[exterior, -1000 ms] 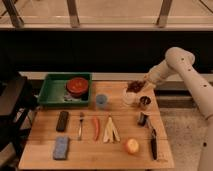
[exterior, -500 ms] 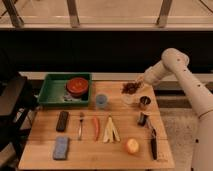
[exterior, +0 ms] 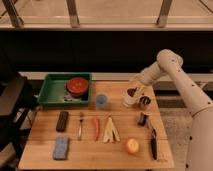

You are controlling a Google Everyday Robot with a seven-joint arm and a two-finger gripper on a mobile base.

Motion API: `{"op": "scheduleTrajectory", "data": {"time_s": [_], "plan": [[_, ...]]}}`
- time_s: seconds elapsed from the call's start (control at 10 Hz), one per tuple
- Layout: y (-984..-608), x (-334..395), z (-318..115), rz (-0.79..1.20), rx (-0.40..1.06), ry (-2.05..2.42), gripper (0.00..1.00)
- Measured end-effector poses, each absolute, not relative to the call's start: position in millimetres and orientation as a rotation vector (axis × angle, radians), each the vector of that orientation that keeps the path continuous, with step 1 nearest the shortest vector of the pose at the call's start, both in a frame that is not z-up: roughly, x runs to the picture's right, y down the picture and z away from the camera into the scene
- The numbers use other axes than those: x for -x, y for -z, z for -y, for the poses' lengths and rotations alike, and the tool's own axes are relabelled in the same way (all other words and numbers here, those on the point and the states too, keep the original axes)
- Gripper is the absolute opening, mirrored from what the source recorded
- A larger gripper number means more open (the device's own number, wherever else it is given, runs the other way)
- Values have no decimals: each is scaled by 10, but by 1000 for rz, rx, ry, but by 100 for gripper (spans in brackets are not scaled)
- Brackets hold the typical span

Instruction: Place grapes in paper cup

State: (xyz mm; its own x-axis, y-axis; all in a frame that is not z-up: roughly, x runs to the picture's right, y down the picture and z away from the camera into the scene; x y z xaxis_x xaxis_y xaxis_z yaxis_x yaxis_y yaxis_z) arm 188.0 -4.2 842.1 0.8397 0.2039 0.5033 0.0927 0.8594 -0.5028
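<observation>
The end effector (exterior: 134,89) is seen at the far right of the tabletop (exterior: 45,150), right above the paper cup (exterior: 130,100). The grapes (exterior: 132,92) are seen as a dark clump at the cup's rim, just under it. They look let go. No drop down looks needed.

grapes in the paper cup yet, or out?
In, at least partly: the grapes sit at the paper cup rim, the pincer right above. Whether it has released them: it looks so.
</observation>
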Motion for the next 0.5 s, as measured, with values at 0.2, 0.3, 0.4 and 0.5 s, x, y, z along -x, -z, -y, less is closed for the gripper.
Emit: {"op": "scheduleTrajectory", "data": {"time_s": [0.2, 0.3, 0.4, 0.5], "plan": [[-8327, -1943, 106, 570, 508, -68, 70], [-8271, -1988, 139, 568, 495, -73, 70], [-8123, -2087, 223, 558, 463, -88, 70], [-8062, -2145, 249, 552, 449, -96, 70]]}}
